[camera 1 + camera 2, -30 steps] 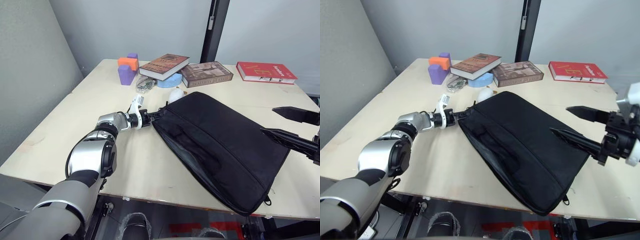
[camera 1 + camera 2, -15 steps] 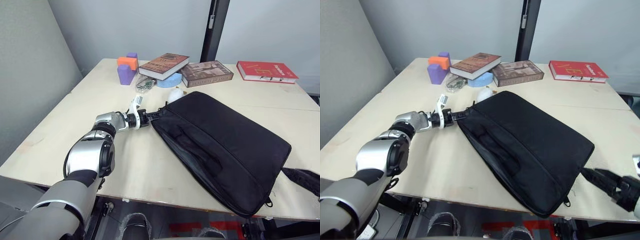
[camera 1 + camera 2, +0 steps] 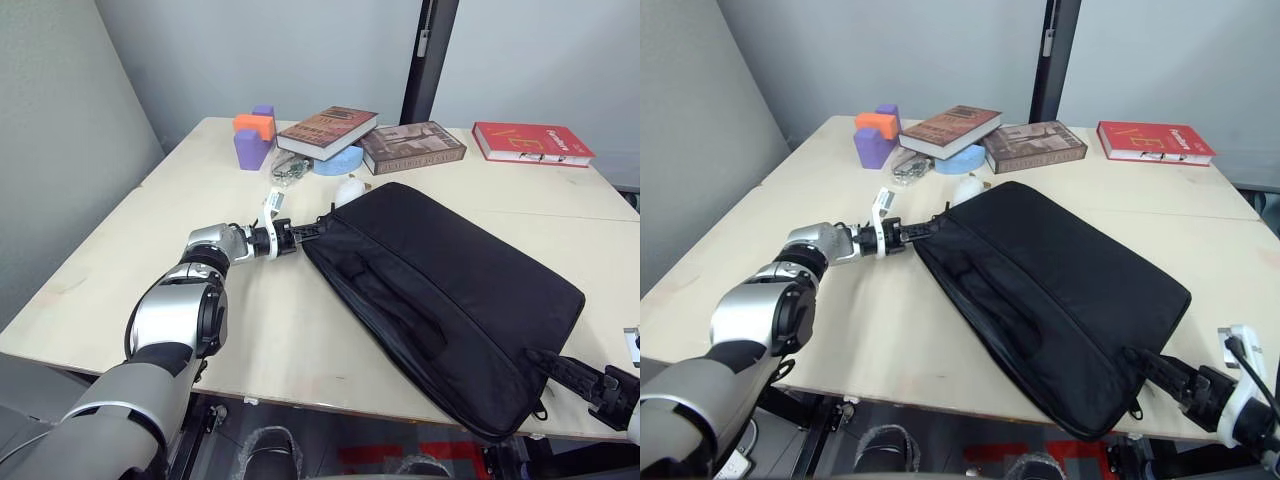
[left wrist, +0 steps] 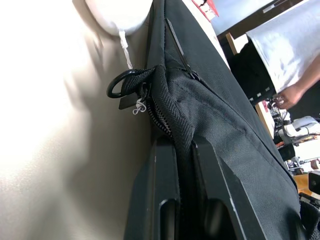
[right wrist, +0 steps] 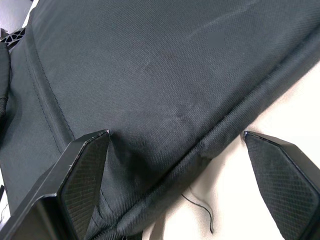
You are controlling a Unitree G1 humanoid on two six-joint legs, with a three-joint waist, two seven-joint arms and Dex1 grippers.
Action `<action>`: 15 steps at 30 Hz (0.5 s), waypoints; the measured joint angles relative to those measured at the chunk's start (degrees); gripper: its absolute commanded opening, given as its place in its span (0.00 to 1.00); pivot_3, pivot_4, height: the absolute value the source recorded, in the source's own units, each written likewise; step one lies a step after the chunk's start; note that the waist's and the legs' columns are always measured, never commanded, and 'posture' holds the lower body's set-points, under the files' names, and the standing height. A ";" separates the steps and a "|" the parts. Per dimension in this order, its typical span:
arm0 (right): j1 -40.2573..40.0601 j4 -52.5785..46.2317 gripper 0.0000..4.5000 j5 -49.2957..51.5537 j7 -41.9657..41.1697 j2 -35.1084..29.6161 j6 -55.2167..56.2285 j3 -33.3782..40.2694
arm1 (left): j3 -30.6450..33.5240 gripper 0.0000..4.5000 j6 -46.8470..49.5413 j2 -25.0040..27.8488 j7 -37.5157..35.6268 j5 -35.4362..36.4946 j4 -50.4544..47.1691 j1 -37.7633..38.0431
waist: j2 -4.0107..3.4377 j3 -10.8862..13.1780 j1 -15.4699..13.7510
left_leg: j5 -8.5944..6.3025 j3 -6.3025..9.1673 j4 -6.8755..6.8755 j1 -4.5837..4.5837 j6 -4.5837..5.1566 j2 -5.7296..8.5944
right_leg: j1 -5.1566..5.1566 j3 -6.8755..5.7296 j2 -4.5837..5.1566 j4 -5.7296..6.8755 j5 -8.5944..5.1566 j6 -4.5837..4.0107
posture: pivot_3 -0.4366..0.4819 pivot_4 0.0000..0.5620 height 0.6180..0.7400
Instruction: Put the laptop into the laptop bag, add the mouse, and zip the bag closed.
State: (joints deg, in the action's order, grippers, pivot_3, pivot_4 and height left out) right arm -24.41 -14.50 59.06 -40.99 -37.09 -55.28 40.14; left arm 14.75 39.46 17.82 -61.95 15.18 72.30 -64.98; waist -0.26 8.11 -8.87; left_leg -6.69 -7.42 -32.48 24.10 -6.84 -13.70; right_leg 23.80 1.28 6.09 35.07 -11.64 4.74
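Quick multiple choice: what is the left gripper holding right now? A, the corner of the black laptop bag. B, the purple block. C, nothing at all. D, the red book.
A: in the left wrist view the left gripper has its jaws pinched on the zip-edge fabric at the corner of the laptop bag, far from the red book and the purple block.

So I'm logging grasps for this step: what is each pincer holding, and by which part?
The left pincer is shut on the laptop bag, pinching its zip-edge corner. The right pincer is open, straddling the bag's opposite corner, gripping nothing.
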 measured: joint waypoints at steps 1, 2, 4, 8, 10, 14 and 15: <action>0.49 0.30 0.88 -0.01 0.03 0.07 0.10 -0.35 | -0.03 0.00 0.15 0.12 -0.06 0.01 -0.09 0.08 | 0.00 0.00 0.10 | 0.00 0.00 -0.01 -0.01 0.00 0.00 | -0.01 0.00 0.00 0.00 0.00 0.00 | 0.48 0.27 1.00; 0.99 0.84 0.81 -0.05 0.17 0.26 0.14 -0.53 | -0.11 0.00 0.40 0.19 -0.21 0.01 -0.32 0.26 | 0.00 0.00 0.18 | 0.00 0.00 -0.01 -0.02 0.00 0.00 | -0.02 0.01 0.00 0.01 0.00 0.00 | 0.48 0.27 1.00; 1.83 1.26 0.67 0.23 -0.03 0.96 -0.04 -0.90 | -0.18 0.00 0.70 0.23 -0.52 0.06 -1.14 0.90 | 0.00 0.00 0.24 | 0.00 0.00 -0.01 -0.02 0.00 0.00 | -0.01 0.00 0.00 0.02 0.00 0.00 | 0.48 0.27 1.00; 3.51 2.75 0.38 0.77 -0.34 1.09 -0.47 -1.00 | -0.78 0.00 1.54 0.87 -1.12 0.11 -3.23 2.32 | 0.00 0.00 0.53 | 0.00 -0.02 -0.01 -0.02 0.00 0.00 | -0.01 0.01 0.00 0.01 0.00 0.00 | 0.48 0.27 1.00; 4.22 2.91 0.24 0.85 -0.39 0.76 -1.00 -1.00 | -0.87 0.00 1.81 1.29 -1.13 0.14 -3.83 2.78 | 0.00 0.00 0.56 | 0.00 -0.01 -0.01 -0.04 0.00 -0.01 | 0.00 0.01 -0.02 0.05 0.00 0.01 | 0.48 0.27 1.00; 7.59 3.19 0.01 1.07 0.30 -1.01 -2.57 -2.18 | -0.88 0.00 2.59 2.70 -1.12 0.30 -5.86 4.74 | -0.01 0.00 0.80 | 0.01 -0.04 -0.02 -0.04 0.00 -0.01 | 0.01 0.04 -0.02 0.07 0.01 0.02 | 0.48 0.27 1.00; 8.85 3.18 0.01 1.00 0.71 -1.48 -2.78 -2.81 | -0.86 0.00 2.89 3.00 -1.12 0.36 -6.23 5.20 | -0.02 0.01 0.88 | 0.01 -0.03 -0.02 -0.01 0.00 -0.01 | 0.05 0.04 -0.02 0.08 0.02 0.03 | 0.48 0.27 1.00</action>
State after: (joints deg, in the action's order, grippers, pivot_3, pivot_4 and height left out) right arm -15.56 -11.32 60.05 -40.28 -38.57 -58.06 37.32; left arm 13.89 42.35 20.81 -63.07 15.54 66.07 -59.78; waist -0.28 8.11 -7.98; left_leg -6.68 -7.45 -32.50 24.09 -6.84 -13.71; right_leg 23.85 1.32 6.06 35.15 -11.62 4.77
